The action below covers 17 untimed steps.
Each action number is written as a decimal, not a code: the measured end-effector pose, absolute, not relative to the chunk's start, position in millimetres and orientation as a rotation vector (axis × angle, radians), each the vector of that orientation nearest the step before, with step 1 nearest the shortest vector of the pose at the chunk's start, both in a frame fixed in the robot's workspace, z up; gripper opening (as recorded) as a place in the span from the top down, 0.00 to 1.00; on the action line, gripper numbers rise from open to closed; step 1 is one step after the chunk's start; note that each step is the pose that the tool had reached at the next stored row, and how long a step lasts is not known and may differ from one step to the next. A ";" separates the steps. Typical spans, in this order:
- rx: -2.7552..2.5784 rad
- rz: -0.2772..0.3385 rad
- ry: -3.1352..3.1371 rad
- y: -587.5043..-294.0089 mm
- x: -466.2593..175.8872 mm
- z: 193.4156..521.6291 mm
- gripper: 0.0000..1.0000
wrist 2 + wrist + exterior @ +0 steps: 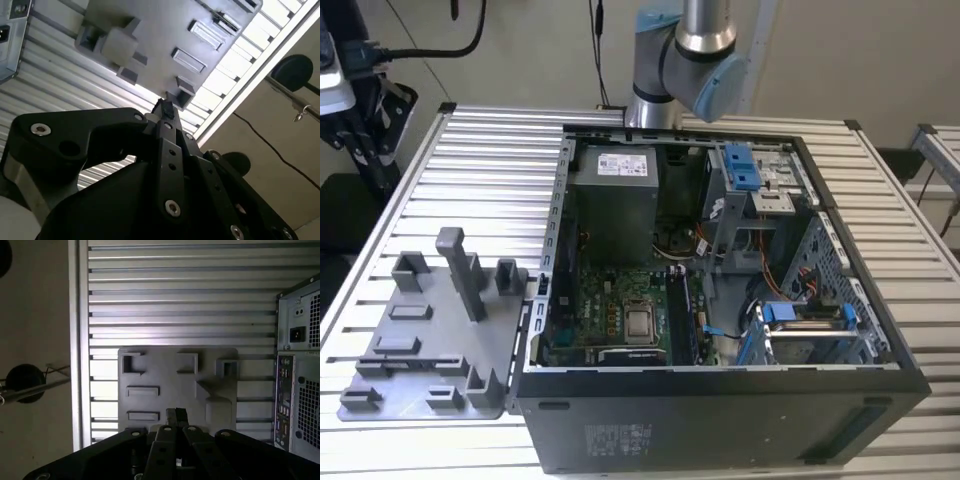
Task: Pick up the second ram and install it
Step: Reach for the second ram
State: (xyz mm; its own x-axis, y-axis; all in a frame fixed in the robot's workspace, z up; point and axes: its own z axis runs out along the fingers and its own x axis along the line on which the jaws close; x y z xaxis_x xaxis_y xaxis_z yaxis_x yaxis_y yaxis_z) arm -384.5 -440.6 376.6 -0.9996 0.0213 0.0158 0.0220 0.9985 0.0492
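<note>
In both wrist views my gripper [176, 415] [164, 106] hangs high above the grey plastic tray [170, 385] [165, 30], its fingertips pressed together with nothing between them. The tray [430, 370] lies on the slatted table at the exterior view's left, with upright posts [460, 270] and shallow rectangular recesses. The open computer case [720, 385] holds a green motherboard [610, 310]. Dark slim strips [682, 315] stand in the memory slots beside the processor socket [640, 322]; I cannot tell whether one is the second ram.
The arm's elbow [695, 60] rises behind the case. Inside the case are a power supply [615, 205], a drive cage with blue clips [805, 325] and loose cables. The slatted metal table [490, 190] stretches behind the tray. My dark gripper appears off the table's far left corner.
</note>
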 end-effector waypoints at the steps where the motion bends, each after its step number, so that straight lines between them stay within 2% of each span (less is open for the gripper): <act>1: -0.034 -0.077 -3.125 -444.9 -384.5 376.2 0.89; 17: -0.032 -0.080 -3.131 -502.1 -391.8 365.8 0.89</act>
State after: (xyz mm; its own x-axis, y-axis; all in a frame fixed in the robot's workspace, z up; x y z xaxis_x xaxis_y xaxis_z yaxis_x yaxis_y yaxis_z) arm -391.8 -502.1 365.8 -0.9997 0.0205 0.0096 0.0210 0.9985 0.0510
